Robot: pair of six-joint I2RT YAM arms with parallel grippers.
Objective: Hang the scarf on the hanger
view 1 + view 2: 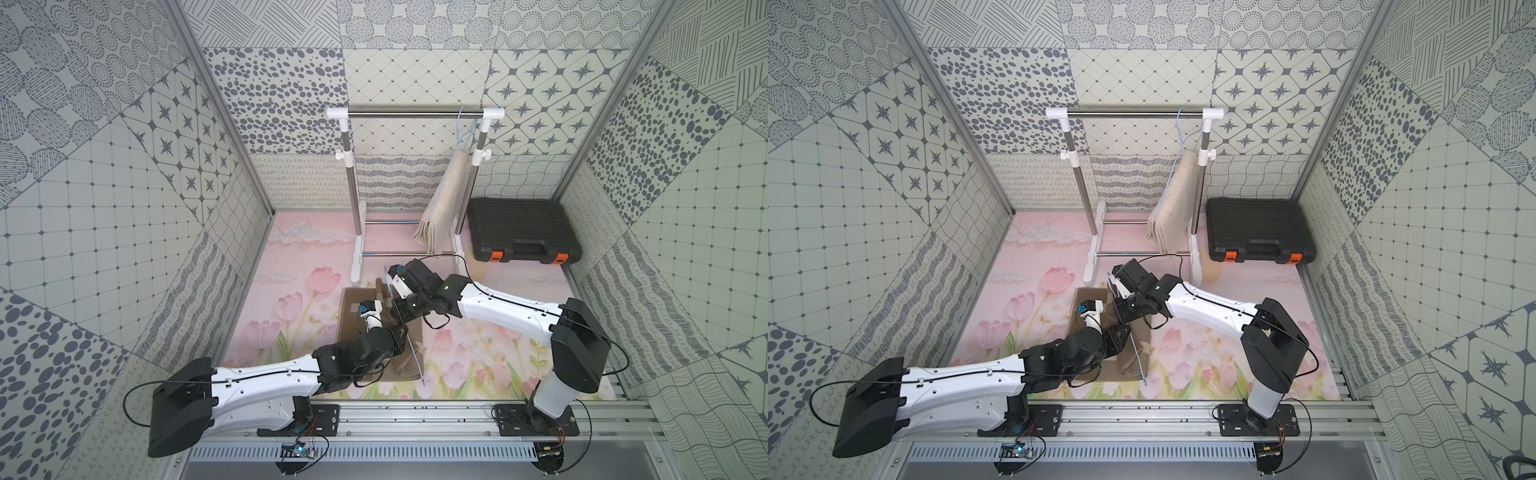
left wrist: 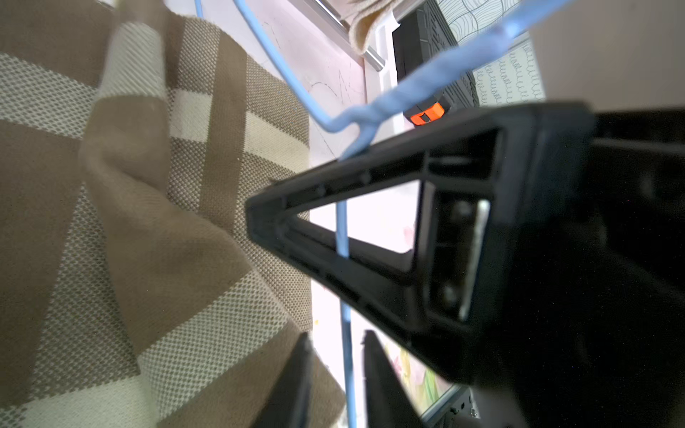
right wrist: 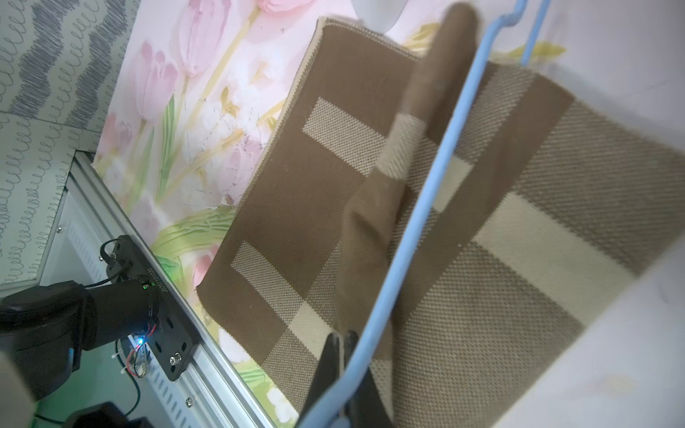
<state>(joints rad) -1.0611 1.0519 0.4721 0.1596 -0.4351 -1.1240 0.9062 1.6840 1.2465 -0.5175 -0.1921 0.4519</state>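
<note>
Blue hanger (image 3: 411, 222) pinched between right fingers (image 3: 326, 370).

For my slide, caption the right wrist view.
Right fingers clamp the blue hanger above the brown checked scarf.

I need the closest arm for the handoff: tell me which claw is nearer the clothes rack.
Right. The right claw, shut on the blue hanger, sits just before the clothes rack; the left claw is farther toward the robot, over the brown scarf.
</note>
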